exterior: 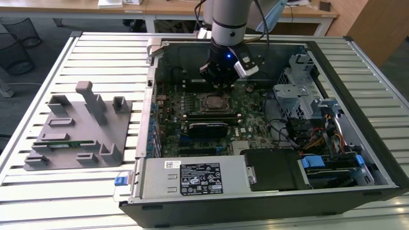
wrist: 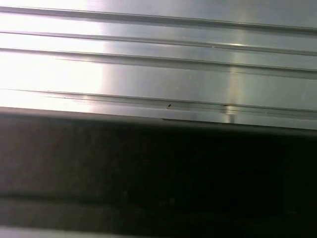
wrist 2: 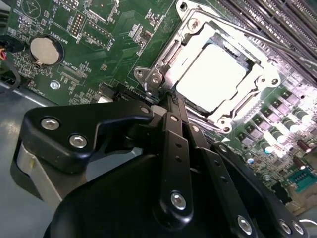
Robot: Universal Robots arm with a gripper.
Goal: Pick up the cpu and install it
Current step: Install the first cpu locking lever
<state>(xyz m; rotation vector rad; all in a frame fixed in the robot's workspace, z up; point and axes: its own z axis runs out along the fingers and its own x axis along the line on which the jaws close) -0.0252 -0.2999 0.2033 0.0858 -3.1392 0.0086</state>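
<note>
An open desktop computer case (exterior: 332,158) lies on its side on a ribbed metal worktop (exterior: 96,48), with the green motherboard (exterior: 255,103) facing upward. The robot arm reaches down into the case, and its tool (exterior: 221,85) hangs directly over the processor socket (exterior: 215,101) near the middle of the board. In the second wrist view the cpu (wrist 2: 212,74), a flat square chip with a pale silver top, already sits inside the socket, framed by the socket's metal bracket (wrist 2: 157,75). The tool (wrist 2: 171,101) has its two slim fingers (wrist 2: 174,130) drawn together with nothing between them, their tips right at the bracket's edge beside the chip. Outside the case, well away from the socket toward the exterior view's left, a grey holder tray (exterior: 76,139) carries a narrow green memory stick (exterior: 66,143). Judging by this, the placing step looks complete or nearly so: the chip rests in its seat and the tool is empty. What remains seems to be confirming that it lies flat and securing the socket, which would call for gentle, precise contact near the bracket.
</note>
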